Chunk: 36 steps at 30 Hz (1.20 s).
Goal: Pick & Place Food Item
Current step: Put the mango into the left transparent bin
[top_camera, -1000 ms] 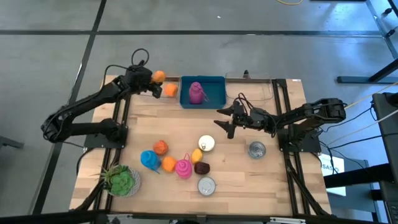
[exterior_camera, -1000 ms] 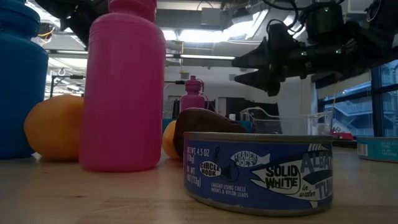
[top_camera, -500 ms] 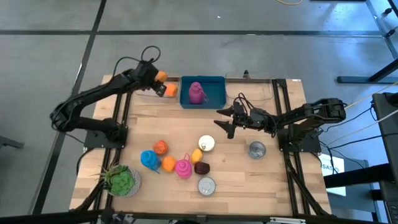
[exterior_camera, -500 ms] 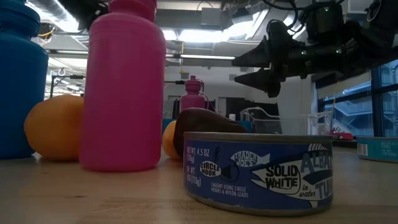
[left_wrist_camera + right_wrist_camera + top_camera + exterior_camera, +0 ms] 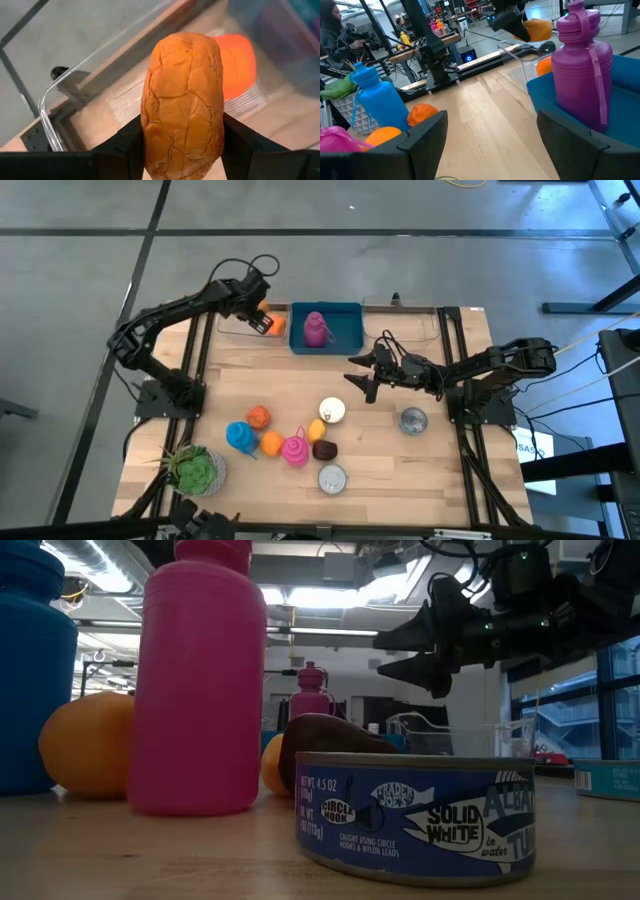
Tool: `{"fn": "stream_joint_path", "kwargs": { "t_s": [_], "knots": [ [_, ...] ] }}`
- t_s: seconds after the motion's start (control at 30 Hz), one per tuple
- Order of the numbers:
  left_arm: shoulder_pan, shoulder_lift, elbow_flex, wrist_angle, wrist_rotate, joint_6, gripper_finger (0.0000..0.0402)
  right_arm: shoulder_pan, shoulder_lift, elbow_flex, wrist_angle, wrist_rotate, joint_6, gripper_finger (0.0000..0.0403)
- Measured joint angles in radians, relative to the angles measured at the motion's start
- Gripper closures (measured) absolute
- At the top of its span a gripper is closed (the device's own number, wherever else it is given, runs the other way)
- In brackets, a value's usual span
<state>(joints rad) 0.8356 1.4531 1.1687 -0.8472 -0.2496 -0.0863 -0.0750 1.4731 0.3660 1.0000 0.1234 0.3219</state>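
Note:
My left gripper [image 5: 257, 313] is at the table's far left, above a clear container [image 5: 48, 116], and is shut on a golden-brown bread roll [image 5: 182, 105]. The right wrist view also shows that roll [image 5: 538, 28], lifted clear. An orange-red food item [image 5: 238, 64] lies in the clear container under it. My right gripper [image 5: 360, 376] hovers open over the table's middle, touching nothing; it shows in the low view [image 5: 432, 640] too. A purple bottle [image 5: 316, 328] stands in the blue bin [image 5: 347, 313]. My left gripper pinches the bread roll between its two fingers [image 5: 131, 145], one on each long side of the roll's lower half [image 5: 165, 150]. The fingers lie across the roll. The roll is lifted clear above the clear container.
On the near half of the table stand a blue bottle [image 5: 240, 436], a pink bottle [image 5: 296, 450], oranges [image 5: 259, 417], a dark food item [image 5: 324, 449], tuna cans [image 5: 332, 478], another can [image 5: 413, 420] and a green plant [image 5: 195, 470]. Bare wood lies between the bin and these.
My left arm has lowered its gripper a little, and its wrist has turned, holding the bread roll over the clear container next to the blue bin. My right arm has kept still.

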Motion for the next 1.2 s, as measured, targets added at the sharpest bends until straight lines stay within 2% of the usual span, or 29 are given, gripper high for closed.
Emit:
{"fn": "stream_joint_path", "kwargs": {
  "t_s": [0.6, 0.83, 1.2],
  "knots": [
    [0.012, 0.13, 0.004, -0.053, -0.019, -0.068, 0.0226, 0.0, 0.0, 0.0, -0.006, -0.004, -0.016, 0.0097],
    [0.044, 0.175, 0.004, -0.056, 0.084, -0.086, 0.0226, 0.0, 0.0, 0.0, -0.006, -0.004, -0.016, 0.0097],
    [0.058, 0.203, 0.004, -0.043, 0.089, -0.086, 0.0212, 0.0, 0.0, 0.0, -0.006, -0.003, -0.017, 0.0097]
  ]
}}
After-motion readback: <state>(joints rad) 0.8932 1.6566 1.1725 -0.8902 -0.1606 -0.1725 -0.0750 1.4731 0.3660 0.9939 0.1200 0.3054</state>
